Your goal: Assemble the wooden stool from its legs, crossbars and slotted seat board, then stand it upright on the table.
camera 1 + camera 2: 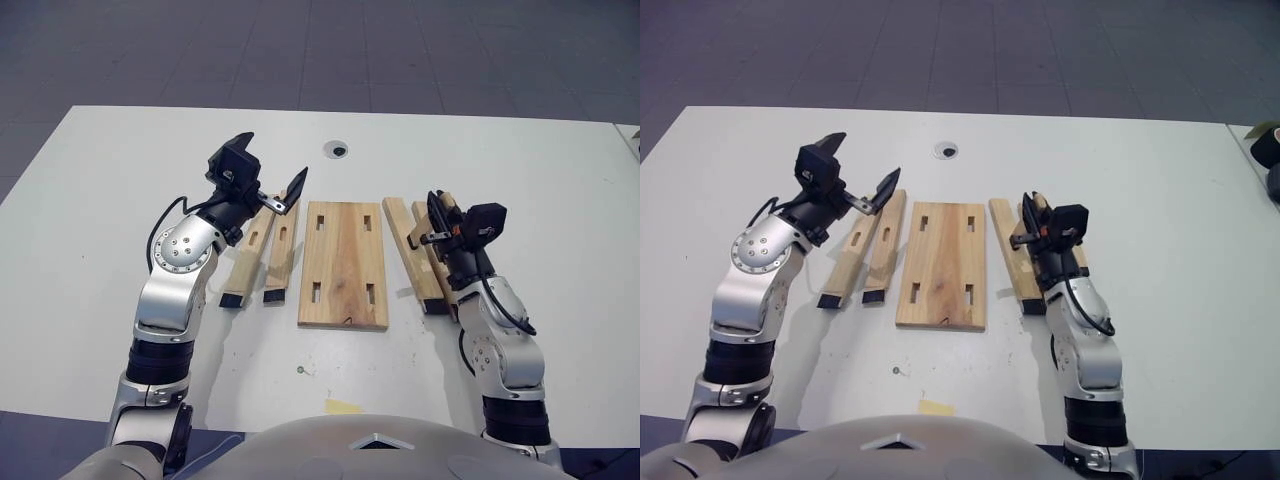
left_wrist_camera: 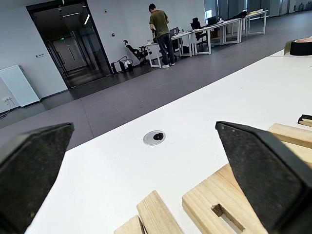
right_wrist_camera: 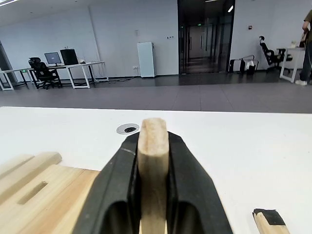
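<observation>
white bench (image 1: 120,180) carries the slotted seat board (image 1: 344,262) flat in the middle, with a left pair of legs (image 1: 252,255) side by side just beside it and a right pair of wooden pieces (image 1: 410,250) on the other side. left end effector (image 1: 268,172) hangs spread wide above the left pair's far ends. right end effector (image 1: 437,218) is pinching a short crossbar standing up from the inner right piece.

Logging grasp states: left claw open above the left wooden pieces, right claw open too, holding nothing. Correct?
Not the right one: the right claw is shut on a wooden piece, as the right wrist view shows. The left claw is open above the left wooden pieces, as you said.
</observation>
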Robot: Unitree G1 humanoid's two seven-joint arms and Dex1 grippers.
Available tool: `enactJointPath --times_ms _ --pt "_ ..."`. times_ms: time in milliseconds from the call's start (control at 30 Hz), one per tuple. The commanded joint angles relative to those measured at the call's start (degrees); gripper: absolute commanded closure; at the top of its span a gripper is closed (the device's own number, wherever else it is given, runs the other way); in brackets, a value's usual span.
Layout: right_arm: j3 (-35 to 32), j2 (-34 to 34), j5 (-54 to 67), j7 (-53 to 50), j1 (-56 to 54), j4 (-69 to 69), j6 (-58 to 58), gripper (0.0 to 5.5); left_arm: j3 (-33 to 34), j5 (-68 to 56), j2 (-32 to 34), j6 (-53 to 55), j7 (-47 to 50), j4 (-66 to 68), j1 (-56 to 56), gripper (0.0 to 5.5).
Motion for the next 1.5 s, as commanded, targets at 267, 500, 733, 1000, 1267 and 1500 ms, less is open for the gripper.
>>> enactJointPath --times_ms 267,500,733,1000,1267,1500 --pt "0.5 1.1 -1.8 1.0 2.1 6.3 -4.2 5.09 -0.2 0.8 1.1 -0.8 -1.8 1.3 -1.1 0.1" --pt "-0.2 0.9 -2.1 -0.1 -3.1 2.9 -2.8 4.31 -0.2 1.0 0.9 -1.5 -1.7 1.6 -1.2 0.1" --pt "-0.5 0.9 -1.9 -1.1 -7.2 -1.9 0.2 3.27 -0.2 0.8 0.7 -2.0 -1.7 1.8 -0.9 0.1" --pt "-2.0 -0.2 0.7 -3.0 -20.0 -10.9 10.3 2.07 -0.3 1.0 0.1 -2.2 -1.0 2.0 -0.8 0.1" --pt "-3.7 -0.9 2.9 -3.1 -25.3 -12.2 15.4 0.81 -0.4 1.2 -0.4 -2.2 -0.5 1.9 -0.4 0.1" --pt "1.2 -0.9 -2.2 2.4 -7.8 9.3 7.6 0.11 -1.0 1.5 -0.5 -1.5 -0.8 1.0 -0.8 0.1"
